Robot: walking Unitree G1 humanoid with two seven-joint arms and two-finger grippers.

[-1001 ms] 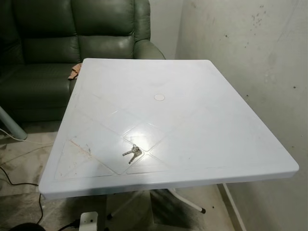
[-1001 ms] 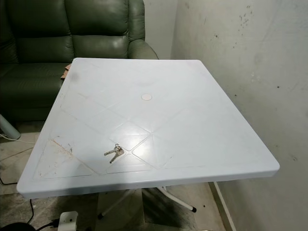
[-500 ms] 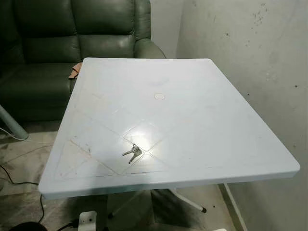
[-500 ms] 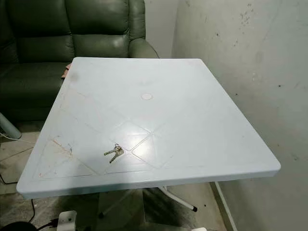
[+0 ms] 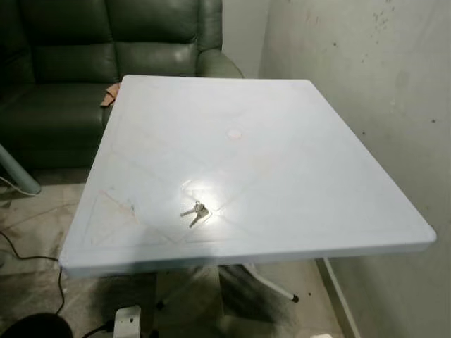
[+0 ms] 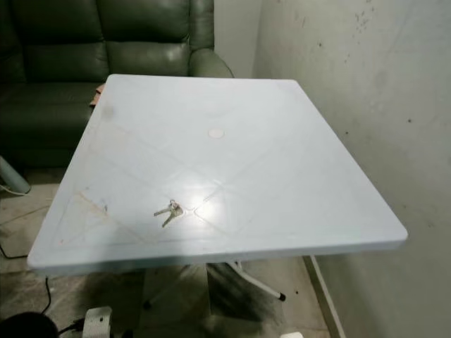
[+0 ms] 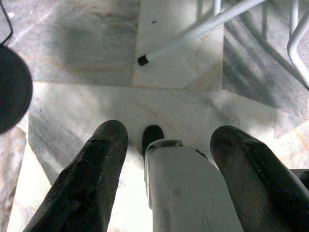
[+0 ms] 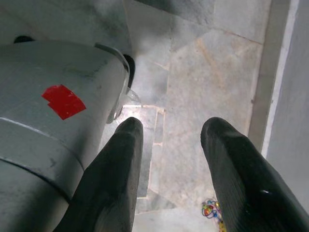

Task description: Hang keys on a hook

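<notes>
A small bunch of silver keys (image 5: 195,213) lies flat on the white plastic table (image 5: 296,162), near its front edge and left of centre, beside a bright glare patch. My left gripper (image 7: 166,140) hangs low over the marble floor, open, with a white part of my own body between its fingers (image 7: 91,179). My right gripper (image 8: 169,128) also hangs over the floor, open and holding nothing, next to my grey leg with a red mark (image 8: 63,101).
A dark green leather sofa (image 5: 84,63) stands behind the table at the left. A stained white wall (image 5: 380,77) runs close along the table's right side. White table legs (image 5: 271,285) and a black cable (image 5: 21,257) are on the floor below.
The whole picture has shifted: the table sits a little higher in view, so the camera has moved. The keys lie where they were on the table.
</notes>
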